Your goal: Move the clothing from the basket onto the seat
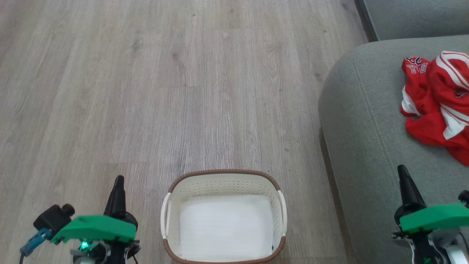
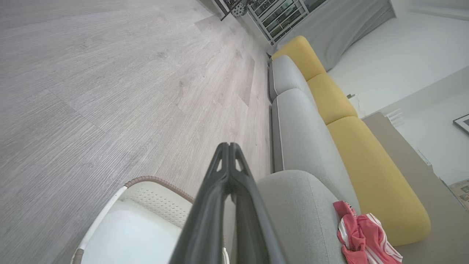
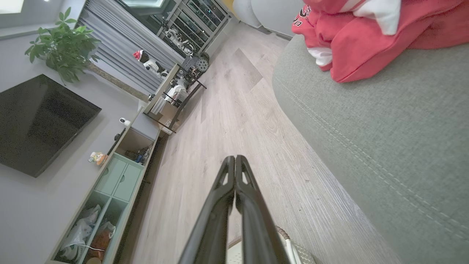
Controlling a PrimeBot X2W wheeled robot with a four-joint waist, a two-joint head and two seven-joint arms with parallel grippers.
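Observation:
The red clothing (image 1: 438,99) with white stripes lies crumpled on the grey-green seat (image 1: 370,121) at the right; it also appears in the left wrist view as clothing (image 2: 362,236) and in the right wrist view as clothing (image 3: 366,33). The white basket (image 1: 223,183) with a brown rim stands on the floor at the bottom centre, with nothing inside. My left gripper (image 1: 118,180) is shut and holds nothing, left of the basket. My right gripper (image 1: 402,170) is shut and holds nothing, over the seat's front part, nearer me than the clothing.
Pale wood-look floor (image 1: 165,91) stretches ahead and to the left. A second grey cushion (image 1: 417,16) sits at the top right. Yellow back cushions (image 2: 370,165) line the sofa. A low cabinet (image 3: 110,194), a dark screen (image 3: 40,124) and a plant (image 3: 64,49) stand along the opposite wall.

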